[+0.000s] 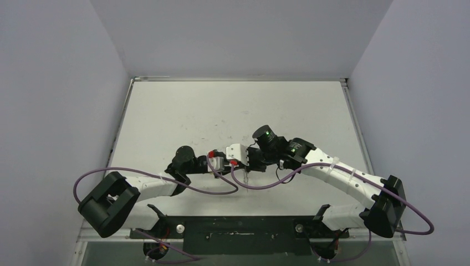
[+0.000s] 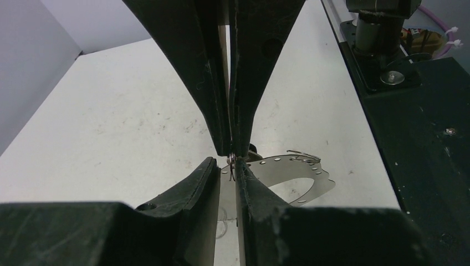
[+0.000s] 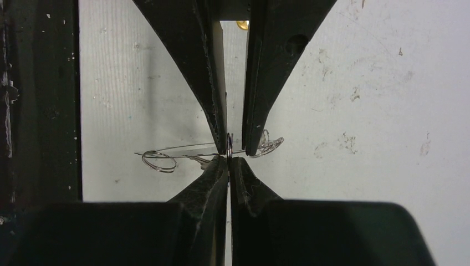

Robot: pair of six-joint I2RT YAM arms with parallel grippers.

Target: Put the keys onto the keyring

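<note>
The keyring (image 2: 310, 173) is a flat silvery loop with a row of small holes. It shows edge-on in the right wrist view (image 3: 183, 149), and as a thin sliver under the fingertips in the top view (image 1: 245, 178). My right gripper (image 3: 228, 159) is shut on a small metal ring at the keyring's edge. My left gripper (image 2: 227, 166) meets it tip to tip, and its jaws stand a narrow gap apart with the keyring showing between them. Both grippers meet at mid-table, left (image 1: 240, 165) and right (image 1: 248, 165). No key is clearly visible.
Loose wire rings (image 3: 158, 160) hang from the keyring's ends. Purple cables (image 1: 260, 185) droop across the table below the grippers. The black base plate (image 2: 421, 138) runs along the near edge. Grey walls close in the table's sides and back.
</note>
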